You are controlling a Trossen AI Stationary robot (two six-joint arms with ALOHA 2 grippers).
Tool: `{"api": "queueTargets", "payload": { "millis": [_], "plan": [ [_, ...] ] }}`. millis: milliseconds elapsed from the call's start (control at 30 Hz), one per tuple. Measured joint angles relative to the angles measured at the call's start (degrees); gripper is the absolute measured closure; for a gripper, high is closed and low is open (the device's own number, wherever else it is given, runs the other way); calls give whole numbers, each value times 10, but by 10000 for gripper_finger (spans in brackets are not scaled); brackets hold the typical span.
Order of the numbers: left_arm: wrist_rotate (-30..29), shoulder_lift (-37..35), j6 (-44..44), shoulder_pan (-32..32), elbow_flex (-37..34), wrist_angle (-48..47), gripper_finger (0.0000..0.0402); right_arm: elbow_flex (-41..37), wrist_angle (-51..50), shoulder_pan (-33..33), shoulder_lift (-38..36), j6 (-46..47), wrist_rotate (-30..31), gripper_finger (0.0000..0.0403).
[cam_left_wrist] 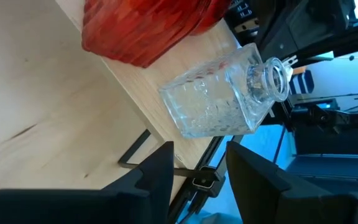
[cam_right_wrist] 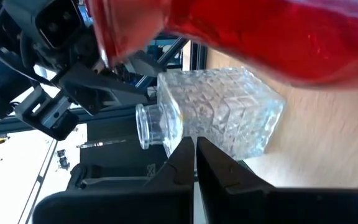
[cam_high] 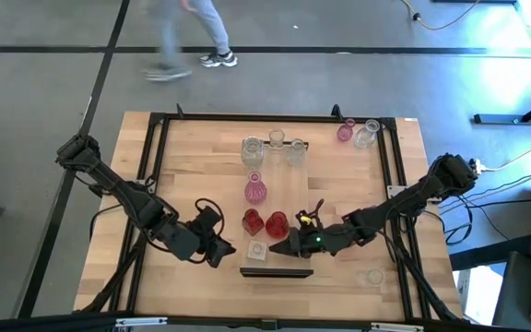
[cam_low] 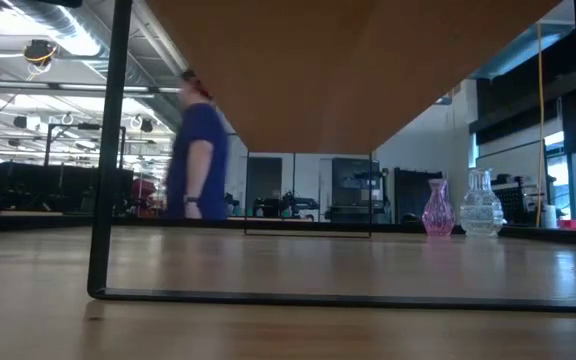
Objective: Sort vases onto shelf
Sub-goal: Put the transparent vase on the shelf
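Right gripper [cam_high: 279,249] is raised over the near part of the table, fingers pressed nearly together with only a thin slit between them in the right wrist view, holding nothing. Just ahead of its fingertips the square clear vase [cam_right_wrist: 219,121] is standing, cut-pattern sides, short neck. The same vase shows at [cam_high: 258,250] in the high view, between the two grippers. Close beside the right gripper, toward the table's far side, two deep red vases [cam_high: 265,222] are sitting side by side; one is filling the right wrist view as a big red blur [cam_right_wrist: 272,37].

Left gripper [cam_high: 221,249] is facing the square vase from the other side, fingers [cam_left_wrist: 151,180] spread at a moderate gap, empty, vase just beyond the tips and not touched. The red vase is showing there too [cam_left_wrist: 148,28], next to the clear one.

The shelf [cam_high: 276,272] is showing as a light-wood board, its near end a dark strip just nearer the table's front edge than both grippers, seen from above; in the low view its light-wood underside [cam_low: 348,60] is spanning the top of the picture on a black frame.

Farther from the grippers, a pink narrow-necked vase [cam_high: 255,190] is standing past the red pair, then three clear vases [cam_high: 273,148] in a cluster. At the far right corner a pink vase [cam_high: 345,131] and a clear vase [cam_high: 367,135] are standing together. A squat clear vase [cam_high: 373,277] is sitting beside the right arm near the front edge.

A person [cam_low: 198,150] is walking behind the table.
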Motion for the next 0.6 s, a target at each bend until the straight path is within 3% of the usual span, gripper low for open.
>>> {"api": "queueTargets", "payload": {
  "millis": [600],
  "plan": [
    [9, 0, 14, 21, 0, 10, 263, 0, 1, -10, 0, -17, -18, 398]
  ]
}}
